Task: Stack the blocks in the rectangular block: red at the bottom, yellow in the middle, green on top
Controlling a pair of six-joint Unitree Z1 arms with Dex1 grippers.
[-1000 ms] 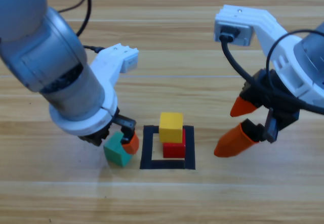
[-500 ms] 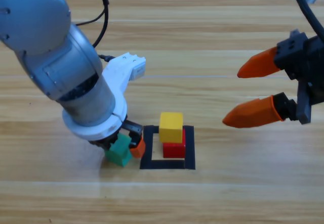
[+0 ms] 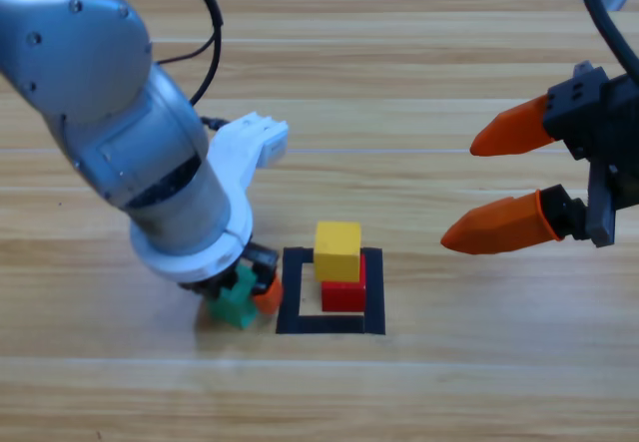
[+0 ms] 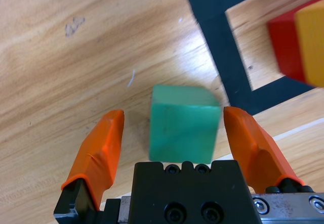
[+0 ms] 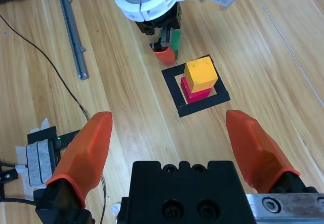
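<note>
While the yellow cube is sitting on the red cube, the teal-green cube is being straddled, untouched, between the spread jaws of the left gripper; the right gripper is being held open, well apart.

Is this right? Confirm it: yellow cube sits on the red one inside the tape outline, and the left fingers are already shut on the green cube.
Not quite. In the left wrist view the left gripper is open, straddling the green cube with gaps either side. The rest holds.
</note>
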